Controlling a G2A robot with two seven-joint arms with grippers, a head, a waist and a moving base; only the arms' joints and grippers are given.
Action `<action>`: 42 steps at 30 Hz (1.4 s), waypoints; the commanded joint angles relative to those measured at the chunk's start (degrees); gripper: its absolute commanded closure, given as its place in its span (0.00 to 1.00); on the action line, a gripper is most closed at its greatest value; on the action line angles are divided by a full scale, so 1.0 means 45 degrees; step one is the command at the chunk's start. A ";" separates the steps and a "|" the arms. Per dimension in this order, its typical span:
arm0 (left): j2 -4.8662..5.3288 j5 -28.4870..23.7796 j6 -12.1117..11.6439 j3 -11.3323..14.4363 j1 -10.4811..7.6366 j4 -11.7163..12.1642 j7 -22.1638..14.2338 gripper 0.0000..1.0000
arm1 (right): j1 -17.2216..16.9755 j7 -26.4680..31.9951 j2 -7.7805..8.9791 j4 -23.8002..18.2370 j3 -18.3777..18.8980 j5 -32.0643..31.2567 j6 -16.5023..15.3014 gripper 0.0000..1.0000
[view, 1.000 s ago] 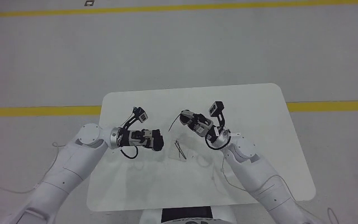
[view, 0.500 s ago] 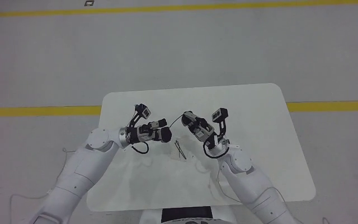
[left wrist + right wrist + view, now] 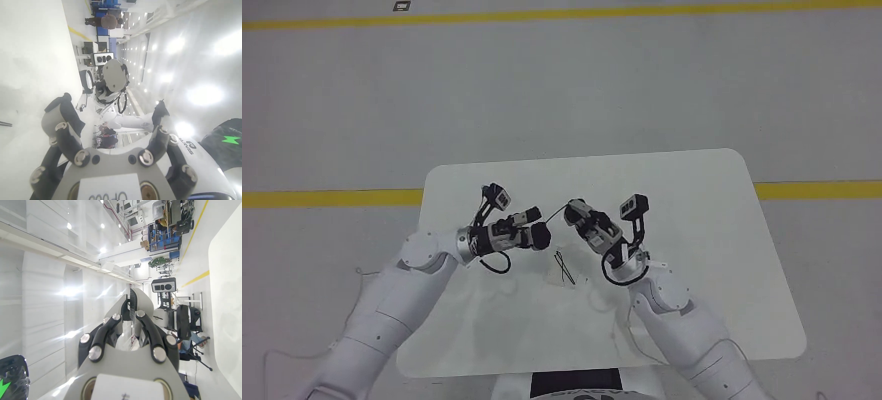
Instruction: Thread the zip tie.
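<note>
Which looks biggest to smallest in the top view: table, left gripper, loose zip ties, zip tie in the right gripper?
1. table
2. left gripper
3. loose zip ties and the zip tie held by the right gripper: both thin and similar in length, so not ranked.

Left tool [image 3: 538,237] and right tool [image 3: 575,209] close over white table [image 3: 692,200], zip tie [image 3: 554,217] between them, loose ties [image 3: 562,268] nearby

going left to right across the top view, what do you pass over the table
left gripper → loose zip ties → right gripper
</note>
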 commanded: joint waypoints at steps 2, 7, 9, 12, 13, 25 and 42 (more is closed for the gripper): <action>-0.0163 0.0051 0.0000 -0.0073 0.0029 0.0155 0.0063 0.00 | -0.0039 -0.0118 -0.0068 0.0070 -0.0103 0.0085 0.0001 1.00; -0.0472 0.0092 0.0000 -0.0143 -0.0019 0.0465 0.0015 0.00 | 0.0086 -0.0381 -0.0190 0.0230 -0.0262 0.0096 0.0001 1.00; -0.0584 0.0177 0.0000 -0.0151 -0.0044 0.0541 0.0059 0.00 | 0.0132 -0.0444 -0.0244 0.0265 -0.0397 0.0136 0.0001 1.00; -0.0766 0.0359 0.0000 -0.0255 -0.0024 0.0572 0.0289 0.00 | 0.0236 -0.0564 -0.0325 0.0361 -0.0558 0.0106 0.0001 1.00; -0.0815 0.0428 0.0000 -0.0311 -0.0018 0.0566 0.0344 0.00 | 0.0261 -0.0602 -0.0347 0.0386 -0.0589 0.0095 0.0001 1.00; -0.1063 0.0566 0.0000 -0.0674 0.0151 0.0449 0.0167 0.00 | 0.0325 -0.0963 -0.0481 0.0478 -0.0658 -0.0106 0.0001 1.00; -0.0900 0.0843 0.0074 -0.0896 0.0442 -0.0086 0.0675 0.22 | 0.0006 -0.1479 -0.0332 0.0007 -0.0145 -0.2518 0.0289 1.00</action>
